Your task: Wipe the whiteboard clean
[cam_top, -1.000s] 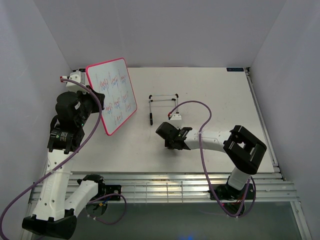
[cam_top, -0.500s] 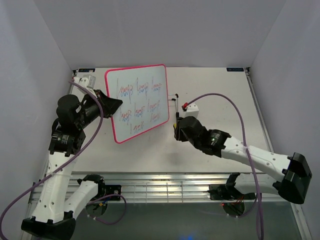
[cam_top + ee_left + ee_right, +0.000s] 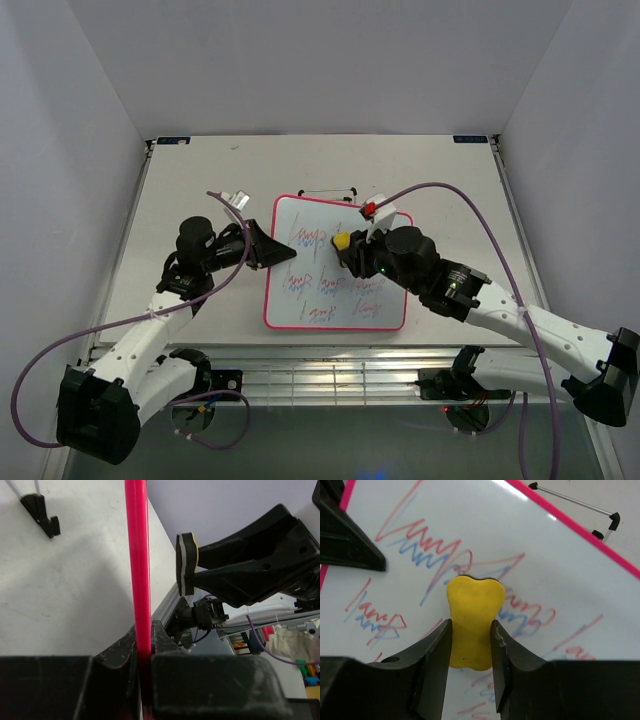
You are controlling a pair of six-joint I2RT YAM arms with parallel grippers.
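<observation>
The whiteboard (image 3: 330, 300), white with a pink frame and red and blue scribbles, faces up at the table's middle. My left gripper (image 3: 262, 247) is shut on its left edge. In the left wrist view the pink frame (image 3: 136, 540) runs straight up out of the left gripper (image 3: 143, 640). My right gripper (image 3: 348, 247) is shut on a yellow eraser (image 3: 341, 241) over the board's upper middle. In the right wrist view the eraser (image 3: 472, 605) sits in the right gripper (image 3: 471, 627) above the scribbled whiteboard (image 3: 560, 570). Whether the eraser (image 3: 186, 562) touches the board I cannot tell.
A thin black wire stand (image 3: 328, 192) lies on the table just behind the board, and shows as the wire stand (image 3: 580, 502) in the right wrist view. Grey walls close in the table on three sides. A metal rail (image 3: 330, 365) runs along the near edge.
The left arm has swung the whiteboard from the far left down to the table's middle, face up. The right gripper has come over the board with the eraser.
</observation>
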